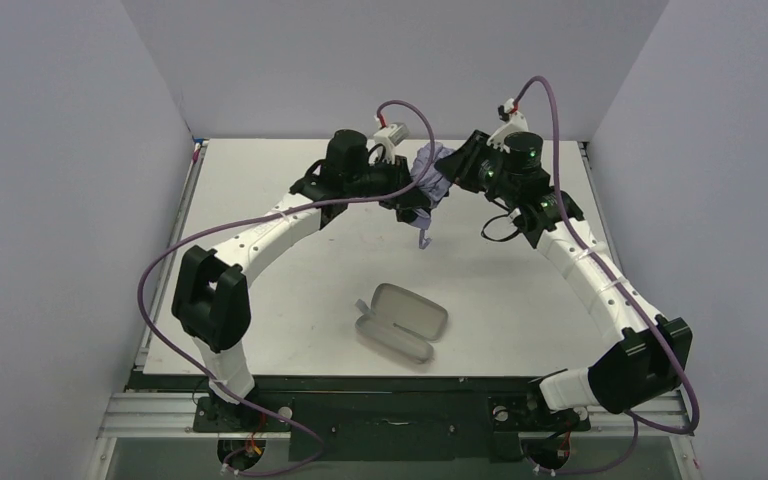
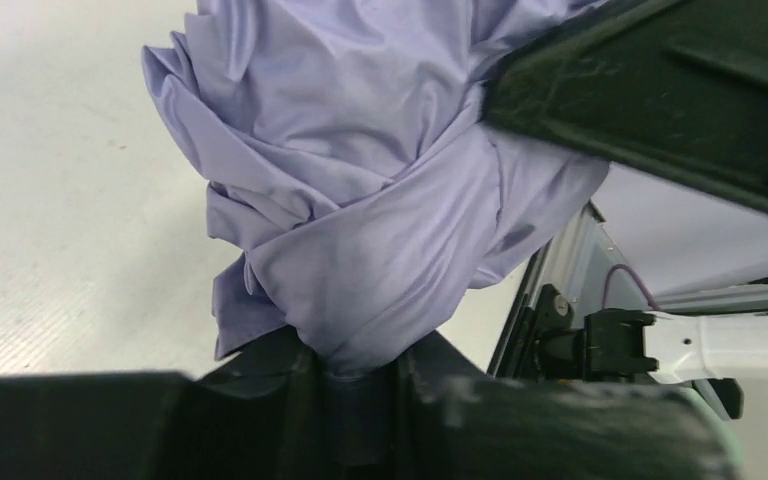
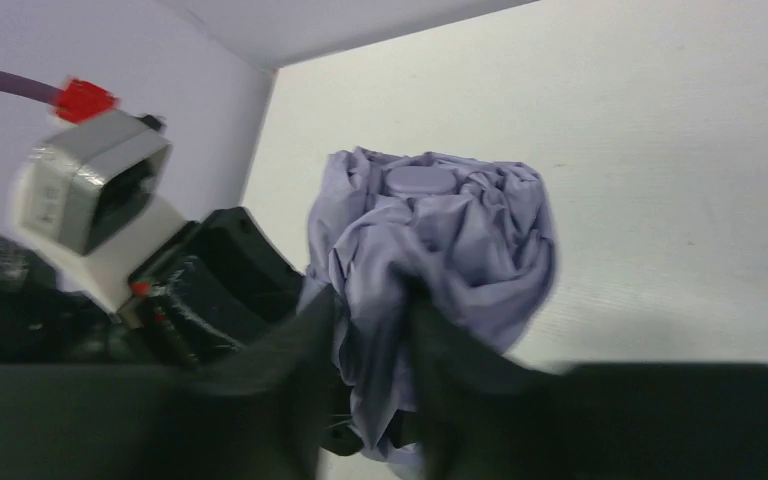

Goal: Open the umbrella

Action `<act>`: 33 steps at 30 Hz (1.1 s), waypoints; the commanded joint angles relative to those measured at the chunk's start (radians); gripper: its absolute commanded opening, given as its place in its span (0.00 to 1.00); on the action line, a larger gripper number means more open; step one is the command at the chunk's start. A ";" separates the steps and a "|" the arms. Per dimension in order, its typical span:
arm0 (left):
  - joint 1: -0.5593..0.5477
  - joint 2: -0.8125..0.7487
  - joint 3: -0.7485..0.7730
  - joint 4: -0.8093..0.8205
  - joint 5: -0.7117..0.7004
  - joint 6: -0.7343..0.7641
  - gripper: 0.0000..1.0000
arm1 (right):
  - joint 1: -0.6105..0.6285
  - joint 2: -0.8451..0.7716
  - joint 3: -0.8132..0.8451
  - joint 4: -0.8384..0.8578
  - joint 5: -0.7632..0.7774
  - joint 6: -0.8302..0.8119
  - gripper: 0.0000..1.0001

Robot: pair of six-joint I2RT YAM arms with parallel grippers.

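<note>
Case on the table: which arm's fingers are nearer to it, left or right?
Left, slightly. The left fingers hold the umbrella almost straight beyond the case; the right fingers are parted at it, farther back and to the right.

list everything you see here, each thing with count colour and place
umbrella: 1, pale lavender, folded, held by the left gripper over the table's far middle
case: 1, pinkish-grey, lying open on the table, near middle
table: 1, white, under everything
arms: 2, white with black joints, bases at the near edge
cables: 2, purple, one looping along each arm
left gripper: 1, black, shut on the umbrella
right gripper: 1, black, partly open at the umbrella's fabric
</note>
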 commanded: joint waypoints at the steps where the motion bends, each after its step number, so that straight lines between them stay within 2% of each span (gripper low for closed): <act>1: 0.052 -0.080 -0.097 0.364 0.133 -0.182 0.00 | -0.039 -0.070 -0.003 0.164 -0.135 0.022 0.50; 2: 0.066 -0.084 -0.111 0.445 0.174 -0.237 0.00 | -0.048 -0.075 -0.007 0.177 -0.179 0.014 0.55; 3: 0.073 -0.088 -0.115 0.476 0.193 -0.266 0.00 | -0.067 -0.086 -0.005 0.179 -0.200 0.003 0.67; 5: 0.091 -0.091 -0.121 0.570 0.245 -0.350 0.00 | -0.087 -0.104 -0.005 0.168 -0.256 -0.041 0.77; 7: 0.105 -0.100 -0.128 0.660 0.286 -0.417 0.00 | -0.098 -0.122 -0.018 0.156 -0.346 -0.070 0.81; 11: 0.103 -0.116 -0.116 0.716 0.347 -0.464 0.00 | -0.095 -0.138 -0.074 0.174 -0.456 -0.058 0.82; 21: 0.070 -0.127 -0.100 0.832 0.480 -0.574 0.00 | -0.036 -0.074 -0.036 0.388 -0.513 0.014 0.84; 23: 0.059 -0.126 -0.092 0.839 0.502 -0.583 0.00 | -0.026 -0.063 -0.036 0.442 -0.512 0.058 0.81; 25: 0.057 -0.126 -0.094 0.844 0.513 -0.589 0.00 | -0.023 -0.055 -0.036 0.492 -0.507 0.100 0.73; 30: 0.075 -0.135 -0.100 0.848 0.505 -0.591 0.00 | -0.029 -0.068 -0.043 0.537 -0.478 0.139 0.30; 31: 0.080 -0.138 -0.104 0.848 0.491 -0.589 0.00 | -0.032 -0.070 -0.046 0.542 -0.476 0.149 0.26; 33: 0.105 -0.145 -0.111 0.844 0.468 -0.578 0.08 | -0.041 -0.074 -0.042 0.546 -0.470 0.160 0.19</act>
